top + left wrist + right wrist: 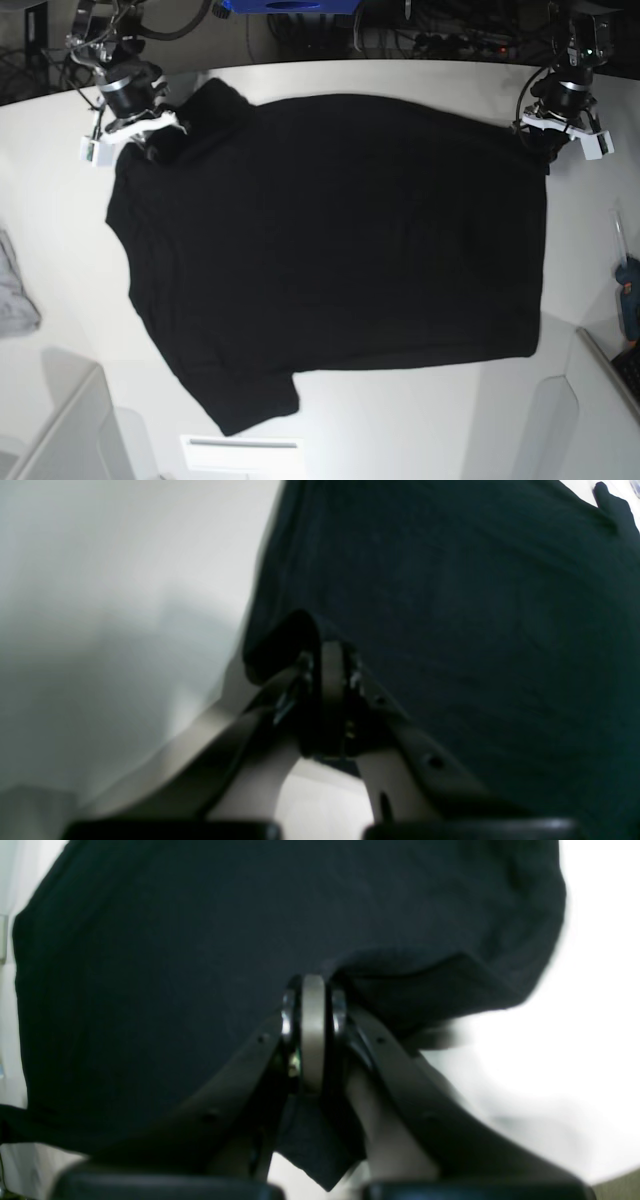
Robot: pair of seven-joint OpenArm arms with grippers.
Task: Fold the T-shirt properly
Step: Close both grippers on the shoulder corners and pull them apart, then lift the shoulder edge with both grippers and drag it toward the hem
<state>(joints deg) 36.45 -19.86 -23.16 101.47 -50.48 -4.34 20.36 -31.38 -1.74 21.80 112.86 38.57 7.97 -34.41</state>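
**Shirt Spread Open, No Fold Made Yet**

The black T-shirt [330, 250] is spread open, with its far edge held up off the white tabletop [420, 420] by both grippers. It fills most of the middle of the base view. No part looks folded over yet, so I think the folding is only at its start. All the folds are left to do.

The left gripper [555, 135] is at the upper right of the base view. Its jaws are pinched tight on the shirt's corner there. In the left wrist view a bit of black cloth curls up by the closed jaws of that gripper [332, 652].

The right gripper [150, 140] is at the upper left of the base view. Its jaws are also pinched tight on the cloth, and the right wrist view shows black cloth bunched at the tips [312, 987].

The shirt lies sideways. Its long way runs from left to right across the frame. One sleeve [245, 395] sticks out at the lower left, so the shoulder end looks to be on the left and the bottom hem on the right. A small grey cloth [15, 290] sits at the left edge, apart from the shirt.
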